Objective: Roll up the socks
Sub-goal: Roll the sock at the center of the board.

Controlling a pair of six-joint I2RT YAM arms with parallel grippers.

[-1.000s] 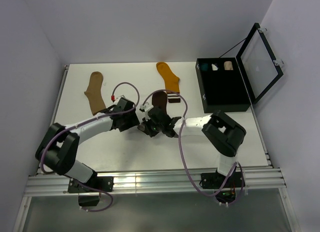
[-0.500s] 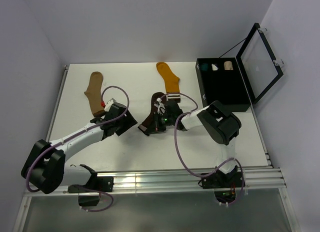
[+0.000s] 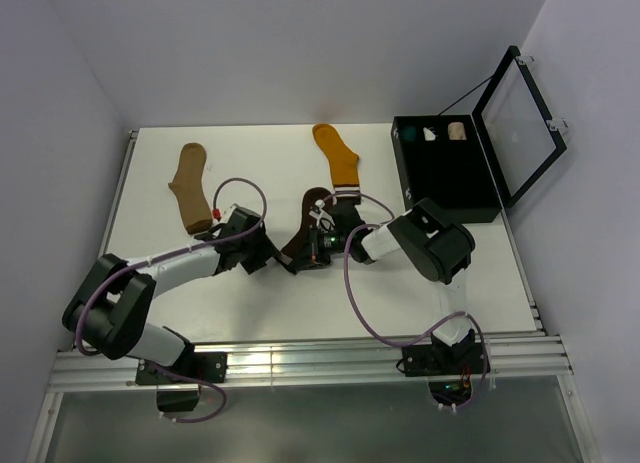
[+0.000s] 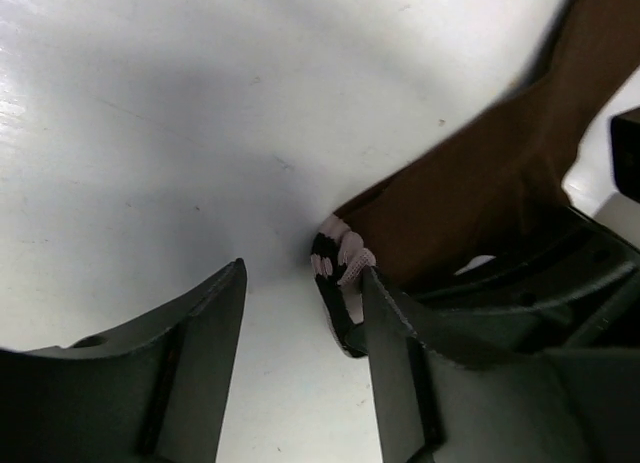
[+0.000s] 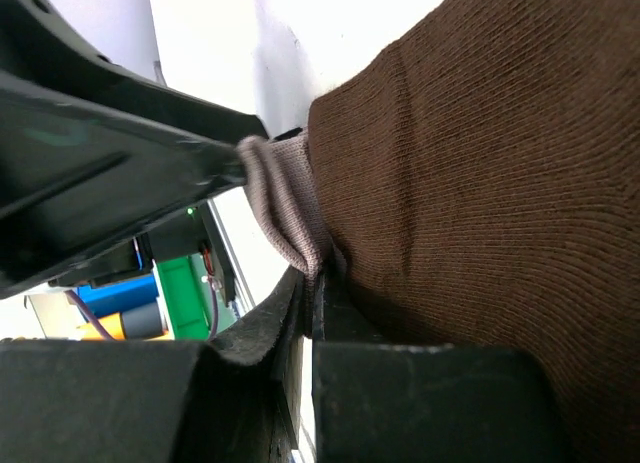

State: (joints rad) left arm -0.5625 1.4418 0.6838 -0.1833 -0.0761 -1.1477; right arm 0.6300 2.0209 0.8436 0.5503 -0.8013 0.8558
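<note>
The dark brown sock (image 3: 302,235) lies slanted at the table's middle. My right gripper (image 3: 319,245) is shut on a fold of the dark brown sock (image 5: 470,163), and in its wrist view the right gripper (image 5: 315,303) pinches the cloth tight. Just left of the sock, my left gripper (image 3: 271,255) is open. In its wrist view the left gripper (image 4: 300,373) has bare table between its fingers, with the sock's white-striped cuff (image 4: 340,268) against the inner face of the right finger (image 4: 400,373). The tan sock (image 3: 190,188) and the mustard sock (image 3: 337,158) lie flat farther back.
A black case (image 3: 445,208) stands at the back right with its lid (image 3: 520,123) raised; small fabric bundles sit in its far end. A white wall runs along the table's left side.
My left arm pulled back to the left, then came in again to the sock's cuff end, its jaws narrowing. The right gripper shifted slightly right and kept its hold on the brown sock.
</note>
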